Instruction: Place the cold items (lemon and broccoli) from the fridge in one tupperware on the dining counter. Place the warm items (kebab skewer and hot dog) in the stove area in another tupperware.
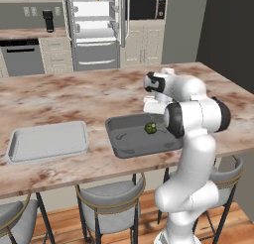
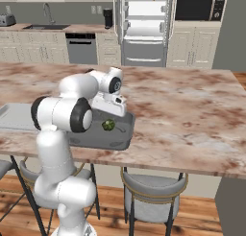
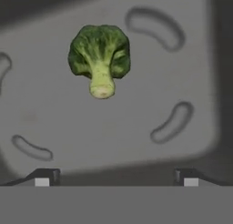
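Over the tabletop (image 1: 59,96), my end effector (image 3: 116,175) hangs wide open, holding nothing. Broccoli (image 3: 100,57) lies in the dark tub (image 1: 121,146) below; light, lumpy, firm; I'd pinch its stem.

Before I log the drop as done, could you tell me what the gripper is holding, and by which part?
Nothing: the gripper is open, with the broccoli clear of its fingertips, over the dark grey tupperware.

No legible text or labels
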